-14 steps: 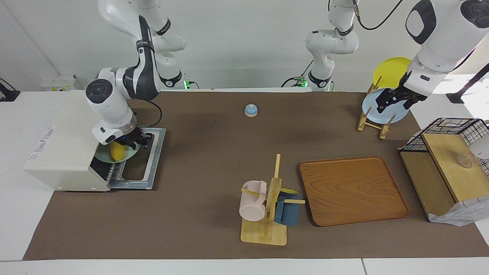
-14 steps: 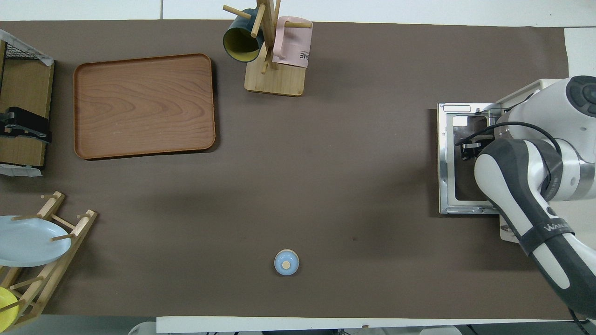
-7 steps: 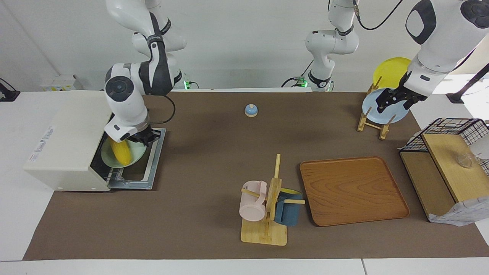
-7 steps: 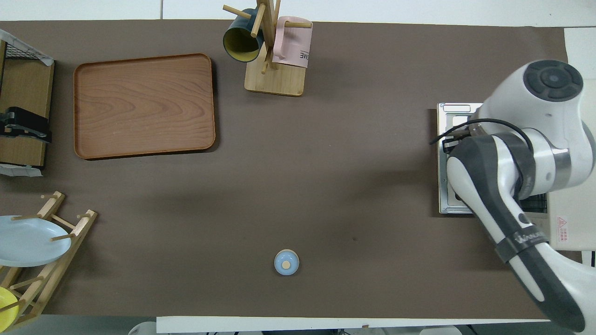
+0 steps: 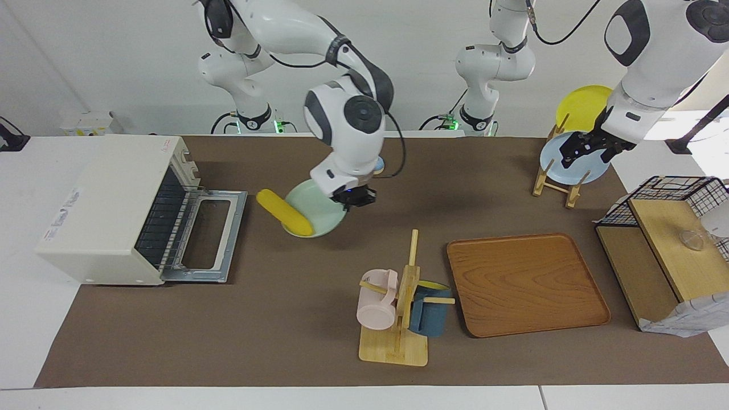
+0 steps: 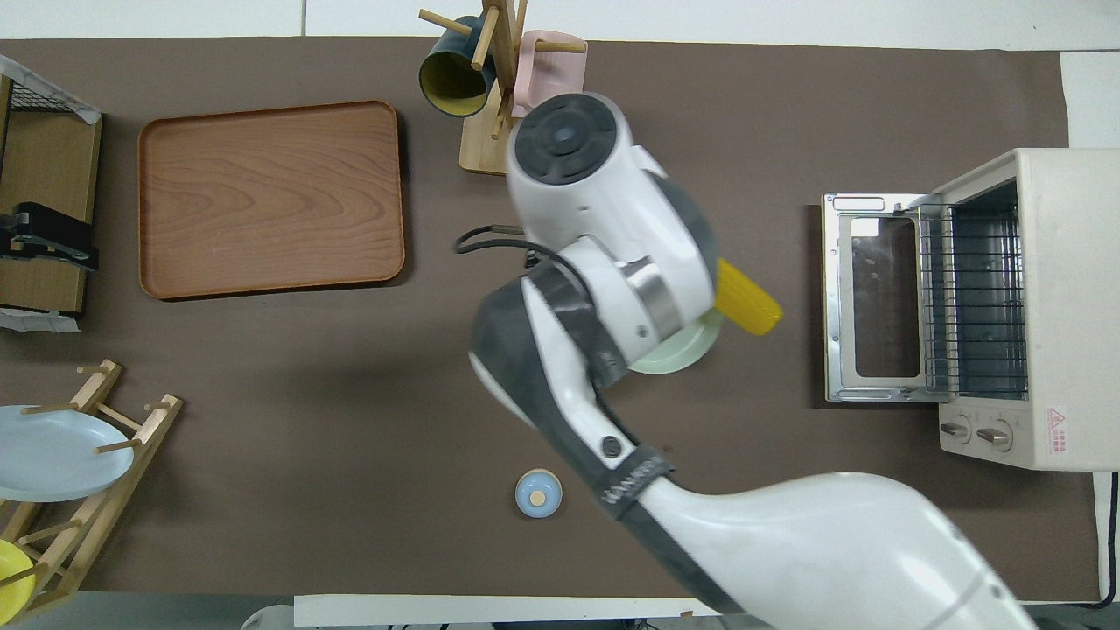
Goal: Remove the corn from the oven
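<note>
The corn (image 5: 283,212) is a bright yellow cob lying on a pale green plate (image 5: 319,219), one end sticking out past the rim toward the oven. My right gripper (image 5: 353,196) is shut on the plate's rim and holds it tilted over the brown mat, between the oven and the mug rack. In the overhead view the corn (image 6: 748,297) and the plate (image 6: 678,350) show beside the arm, which hides the gripper. The cream-white oven (image 5: 108,210) stands at the right arm's end with its door (image 5: 211,236) folded down and its wire rack (image 6: 976,297) bare. My left gripper (image 5: 586,149) waits high up by the wire basket.
A blue bell (image 6: 537,493) sits near the robots. A mug rack (image 5: 398,307) with pink and blue mugs and a wooden tray (image 5: 524,285) lie farther out. A dish rack (image 5: 555,182) with blue and yellow plates and a wire basket (image 5: 672,199) stand at the left arm's end.
My right gripper has pulled the plate with the corn out of the oven and carried it toward the middle of the table. The oven rack now shows bare. The left arm has not moved.
</note>
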`<state>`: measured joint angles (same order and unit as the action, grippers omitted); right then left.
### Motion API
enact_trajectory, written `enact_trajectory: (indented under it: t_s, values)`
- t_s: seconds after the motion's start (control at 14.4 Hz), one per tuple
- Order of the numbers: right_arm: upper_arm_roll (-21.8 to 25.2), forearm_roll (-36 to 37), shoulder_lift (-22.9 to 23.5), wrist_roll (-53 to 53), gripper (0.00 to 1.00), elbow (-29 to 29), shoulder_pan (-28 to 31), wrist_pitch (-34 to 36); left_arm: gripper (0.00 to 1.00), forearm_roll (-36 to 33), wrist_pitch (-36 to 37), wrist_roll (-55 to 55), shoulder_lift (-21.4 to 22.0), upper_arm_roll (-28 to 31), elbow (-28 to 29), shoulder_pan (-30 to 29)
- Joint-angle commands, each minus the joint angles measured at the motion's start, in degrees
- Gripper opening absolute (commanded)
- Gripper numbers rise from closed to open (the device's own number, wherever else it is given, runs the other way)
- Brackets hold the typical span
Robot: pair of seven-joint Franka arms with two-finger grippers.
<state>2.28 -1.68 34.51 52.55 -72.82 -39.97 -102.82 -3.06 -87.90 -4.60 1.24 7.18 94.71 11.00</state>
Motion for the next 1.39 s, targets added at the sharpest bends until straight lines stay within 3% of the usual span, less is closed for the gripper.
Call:
enact_trajectory:
  t_s: [0.0, 0.07, 0.21, 0.35, 0.49, 0.56, 0.63, 0.77, 0.9, 1.04, 1.11, 1.32]
  values:
    - [-3.5, -1.6, 9.9, 9.1, 0.07, 9.7, 0.0, -7.0, 1.00, -0.2, 1.7, -0.9, 0.4, 0.0, 0.0, -0.2]
    - [-4.2, -1.7, 10.0, 11.0, 0.19, 9.8, -0.3, -8.1, 1.00, -0.2, 1.7, -0.9, 0.5, 0.2, 0.2, -0.3]
    - [-4.9, -1.6, 10.5, 12.1, 0.32, 12.2, -1.3, -7.1, 1.00, -0.2, 1.7, -0.7, 1.0, 0.3, 0.9, -0.8]
    - [-3.6, -1.0, 9.9, 11.6, 0.32, 12.5, -1.9, -0.5, 1.00, -0.2, 1.4, -0.6, 1.4, 0.2, 1.7, -1.2]
    - [-3.4, -0.7, 3.7, 2.5, 0.31, 11.8, 5.0, 8.6, 1.00, -0.2, -0.8, -1.0, 3.2, 0.1, 5.7, -1.1]
    - [-3.4, -0.7, 1.3, -3.4, 0.31, 9.5, 8.4, 10.9, 1.00, -0.1, -5.8, -1.2, 4.6, -0.4, 9.8, -0.2]
    - [-3.3, -0.6, -3.3, -9.0, 0.31, 3.6, 12.6, 12.4, 1.00, 0.3, -11.3, -3.3, 6.0, -1.2, 15.2, 3.2]
    - [-3.3, 1.3, -9.9, -17.6, 0.30, -8.8, 18.7, 9.8, 1.00, 0.8, -21.4, -17.9, 4.8, -1.7, 20.2, 13.9]
    - [-3.5, 2.3, -14.8, -24.5, 0.23, -23.2, 24.3, -0.1, 1.00, 0.8, -31.6, -25.8, -2.7, -1.7, 20.0, 23.7]
    - [-3.5, 2.4, -18.1, -27.0, 0.11, -35.7, 26.3, -14.2, 1.00, 0.8, -39.5, -30.5, -8.5, -1.7, 20.0, 28.7]
    - [-3.4, 2.4, -18.4, -28.2, 0.09, -39.2, 27.0, -17.1, 1.00, 0.9, -42.0, -31.8, -10.4, -1.7, 19.9, 30.2]
    - [-3.3, 7.9, -18.1, -32.6, 0.05, -41.3, 29.4, -17.1, 1.00, 1.5, -45.4, -32.0, -16.3, -1.8, 17.5, 33.5]
